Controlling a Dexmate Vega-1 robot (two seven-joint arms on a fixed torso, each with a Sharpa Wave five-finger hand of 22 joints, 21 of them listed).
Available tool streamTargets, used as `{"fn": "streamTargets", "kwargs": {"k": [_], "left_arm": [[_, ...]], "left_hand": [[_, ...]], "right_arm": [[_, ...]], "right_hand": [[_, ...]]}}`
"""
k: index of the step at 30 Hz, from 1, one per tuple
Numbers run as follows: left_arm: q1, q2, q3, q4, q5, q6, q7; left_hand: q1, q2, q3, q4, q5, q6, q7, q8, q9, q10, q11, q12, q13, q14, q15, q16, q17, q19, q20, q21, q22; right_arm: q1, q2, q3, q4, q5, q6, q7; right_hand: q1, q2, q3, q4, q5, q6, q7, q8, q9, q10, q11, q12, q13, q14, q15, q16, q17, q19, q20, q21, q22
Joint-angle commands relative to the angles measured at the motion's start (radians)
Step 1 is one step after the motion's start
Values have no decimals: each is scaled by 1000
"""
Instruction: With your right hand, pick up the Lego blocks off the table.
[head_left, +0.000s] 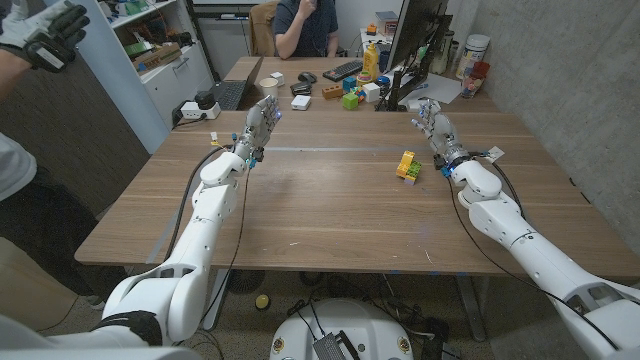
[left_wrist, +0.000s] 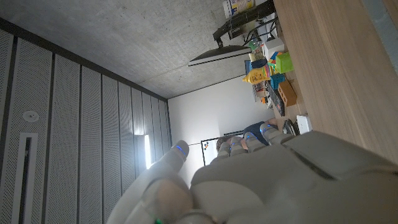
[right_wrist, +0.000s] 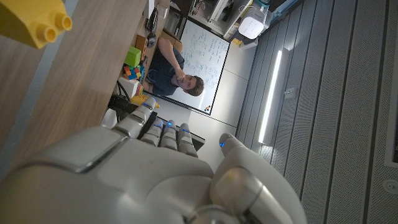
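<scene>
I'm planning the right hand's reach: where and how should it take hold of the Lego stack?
Probably across the upper part of the Lego stack, from its right side, where the right hand stands empty. The small stack stands free on the table, so thumb and fingers can close around it.

Two robot arms reach over one wooden table (head_left: 330, 215), one hand to each: the left hand (head_left: 262, 122) at far left, the right hand (head_left: 437, 130) at far right. One small cluster of Lego blocks (head_left: 407, 165), yellow and green, sits right of centre; how many blocks make it up cannot be told. One yellow block (right_wrist: 34, 22) shows in the right wrist view. Beyond the table: one seated person (head_left: 306, 24), one keyboard (head_left: 342, 70), one dark monitor (head_left: 415, 35) and one yellow bottle (head_left: 370, 60).
</scene>
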Motion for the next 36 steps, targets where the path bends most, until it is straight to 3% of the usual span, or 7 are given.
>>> {"fn": "streamTargets", "kwargs": {"k": [1,10,21,26,29,36], "left_arm": [[-1,-7,-10,1,20,-2,-18],[-7,-9,-12,15,25,-11,-23],[-19,-8,-8,33,33,-21,-29],[-20,-10,-6,35,35,-26,-30],[-19,-10,-5,33,35,-26,-30],[-14,-7,-5,26,35,-27,-31]], "left_hand": [[-10,87,-3,-1,6,-67,-2,5,5,-137,1,4,4,-171,1,5,6,-9,3,1,4],[-12,84,-8,-1,6,-68,-3,7,5,-139,1,5,4,-172,3,7,6,-10,3,2,4],[-13,81,-12,-2,7,-70,-1,7,5,-141,0,6,4,-173,6,8,6,-11,5,2,4],[-14,80,-14,-2,7,-70,0,7,5,-142,1,6,4,-174,6,8,6,-13,5,2,4],[-14,79,-16,-2,7,-71,1,8,5,-142,2,7,4,-174,6,9,6,-13,6,2,4],[-15,77,-20,-2,7,-71,1,8,5,-142,1,8,4,-175,5,10,5,-13,4,2,4]], "right_arm": [[-27,-80,7,-133,-126,-36,-141],[-63,-132,19,-240,-256,-88,-269],[-126,-189,48,-396,-436,-187,-418],[-151,-217,52,-487,-560,-306,-492],[-158,-233,35,-557,-667,-434,-535],[-149,-232,-5,-615,-817,-590,-564]], "right_hand": [[4,24,3,-6,9,26,3,9,5,13,3,9,2,12,-6,9,-2,17,-21,8,1],[11,11,8,-19,15,87,6,23,7,68,7,21,2,62,10,15,-7,58,-10,15,1],[14,9,12,-23,18,112,9,26,8,96,13,25,2,89,12,19,-7,72,-8,15,1],[16,13,14,-24,19,115,5,25,8,102,9,25,2,98,10,20,-6,78,-10,15,1],[17,14,16,-24,19,115,4,24,8,104,9,24,2,102,10,20,-7,82,-10,16,1],[33,15,28,-35,21,133,6,22,9,150,14,30,3,160,6,27,-8,124,1,22,1]]}}
